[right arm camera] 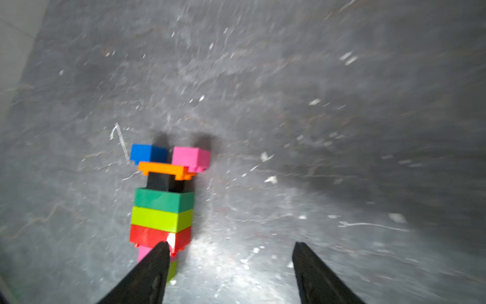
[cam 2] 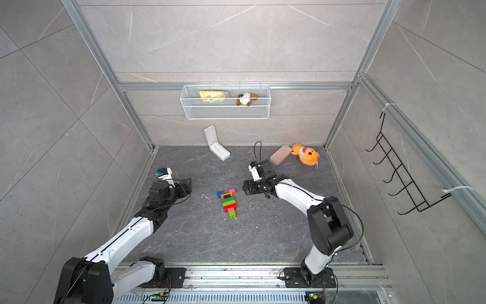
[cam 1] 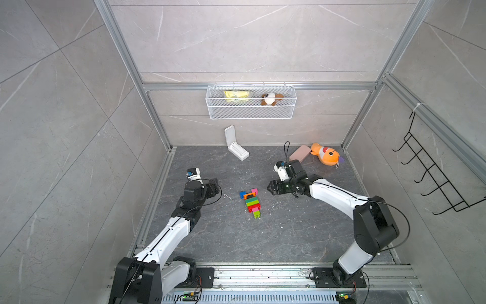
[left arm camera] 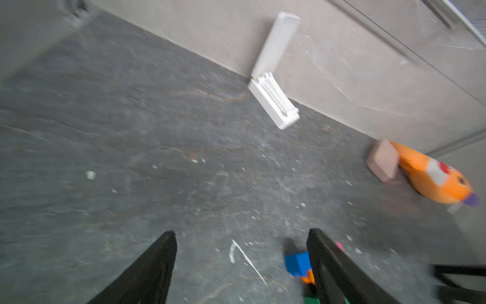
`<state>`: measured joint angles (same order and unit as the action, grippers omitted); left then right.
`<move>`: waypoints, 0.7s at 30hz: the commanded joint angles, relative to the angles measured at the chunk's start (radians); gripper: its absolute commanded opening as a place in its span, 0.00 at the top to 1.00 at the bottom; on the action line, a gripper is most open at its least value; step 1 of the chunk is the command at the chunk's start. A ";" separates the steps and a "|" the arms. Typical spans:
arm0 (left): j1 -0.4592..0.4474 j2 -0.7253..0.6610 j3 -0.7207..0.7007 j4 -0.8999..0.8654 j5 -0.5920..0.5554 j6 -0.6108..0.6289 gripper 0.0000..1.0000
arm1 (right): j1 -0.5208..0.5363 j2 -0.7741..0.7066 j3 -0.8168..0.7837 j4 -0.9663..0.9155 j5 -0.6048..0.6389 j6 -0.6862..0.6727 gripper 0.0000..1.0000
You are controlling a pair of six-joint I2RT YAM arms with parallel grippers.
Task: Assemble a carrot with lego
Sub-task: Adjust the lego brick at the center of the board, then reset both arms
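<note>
The carrot (cam 1: 251, 202) lies flat on the table (cam 1: 289, 231), lime tip toward the arm bases, blue and pink bricks at the wide far end. Off to its left the left tool (left arm camera: 240, 233) hangs, jaws spread wide, nothing held. The right tool (right arm camera: 231, 244) sits near its right side, jaws apart too, empty. Farther back, a white hinged case (cam 1: 236, 147) stands open at the wall, with a pink case (cam 1: 299, 154) and an orange plush fish (cam 1: 326, 156) side by side.

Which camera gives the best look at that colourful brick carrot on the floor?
The right wrist view: the carrot is close, each coloured layer distinct. Both top views show it whole but small. The left wrist view catches only its blue and orange end, partly behind the left claw.
</note>
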<state>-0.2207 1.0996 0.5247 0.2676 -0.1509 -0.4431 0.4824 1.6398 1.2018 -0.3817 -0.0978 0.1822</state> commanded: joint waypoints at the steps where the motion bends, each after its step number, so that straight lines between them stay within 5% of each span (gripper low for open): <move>1: 0.002 -0.017 -0.026 0.194 -0.241 0.141 0.16 | -0.010 -0.094 0.000 -0.181 0.351 -0.138 0.17; 9: 0.048 -0.013 -0.058 0.208 -0.315 0.276 0.06 | -0.127 -0.366 -0.260 0.105 0.443 -0.222 0.00; 21: 0.196 0.148 -0.188 0.420 -0.164 0.242 0.01 | -0.408 -0.451 -0.659 0.517 0.216 -0.114 0.01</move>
<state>-0.0555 1.2175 0.3676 0.5476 -0.3820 -0.2024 0.1085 1.2133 0.6041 -0.0177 0.1848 0.0261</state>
